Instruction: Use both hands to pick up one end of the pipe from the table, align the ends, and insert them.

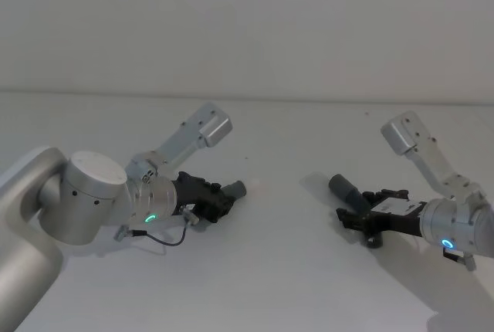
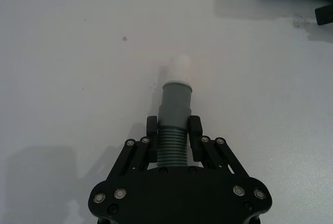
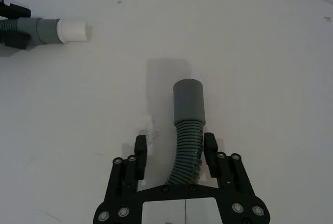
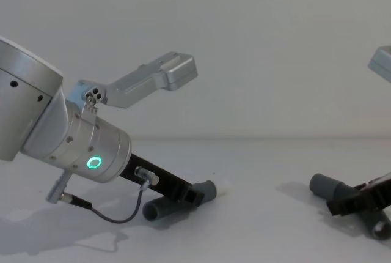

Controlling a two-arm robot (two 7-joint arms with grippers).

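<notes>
L pincer [image 2: 174,126] grips short piece [image 2: 176,99], R pincer [image 3: 175,146] spread round long piece [image 3: 188,104], table [image 1: 285,270] between.

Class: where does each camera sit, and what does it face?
Head: high, facing down at table; both arms, left claw, right claw.
Chest: low, facing across it; left arm large, right claw at edge.
Left wrist: behind left claw, shut on white-tipped pipe.
Right wrist: behind right claw, open around grey-ended pipe.
Shared: each wrist view catches the other pipe.
</notes>
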